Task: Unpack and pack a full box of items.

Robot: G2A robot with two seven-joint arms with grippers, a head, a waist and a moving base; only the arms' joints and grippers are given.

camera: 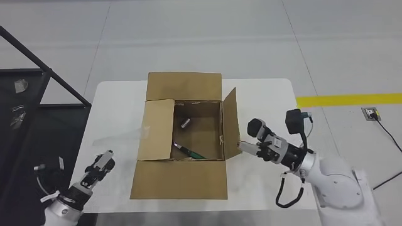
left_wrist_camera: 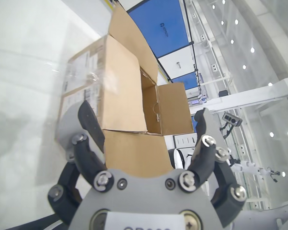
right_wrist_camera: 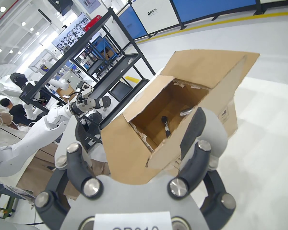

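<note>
An open cardboard box stands in the middle of the white table, its front and back flaps folded outward and its right flap standing up. On its floor lie a small dark cylinder and a slim green-handled tool; the right wrist view shows them as the cylinder and the tool. My right gripper is open at the box's right flap, whose edge reaches between its fingers. My left gripper is open and holds nothing, near the table's front left corner, facing the box.
A crumpled clear plastic film lies on the table against the box's left side. A black metal rack stands beside the table's left edge. Bare table surface lies right of the box, behind my right gripper.
</note>
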